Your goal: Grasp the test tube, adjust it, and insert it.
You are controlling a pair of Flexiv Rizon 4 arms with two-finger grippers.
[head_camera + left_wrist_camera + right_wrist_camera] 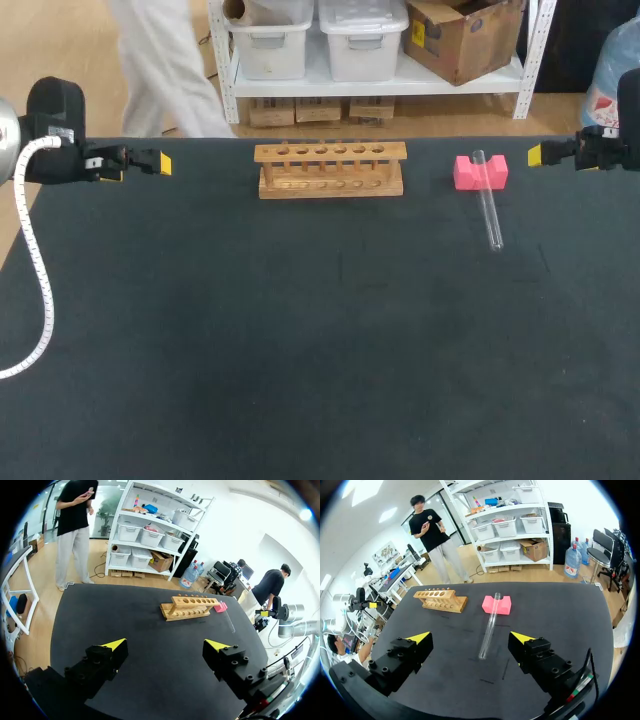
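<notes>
A clear glass test tube [489, 201] leans with its far end on a pink block [480, 172] and its near end on the black table [300, 330]. A wooden rack [331, 168] with a row of holes stands at the back middle. My left gripper [160, 162] hovers open at the far left edge, empty. My right gripper [536, 155] hovers open at the far right, beside the pink block. In the right wrist view the test tube [490, 624] lies ahead between the open fingers, well clear of my right gripper [470, 637]. The left wrist view shows the rack [189, 606] far ahead of my left gripper [165, 644].
A white cable [35, 270] hangs from my left arm over the table's left edge. The table's near half is bare black mat.
</notes>
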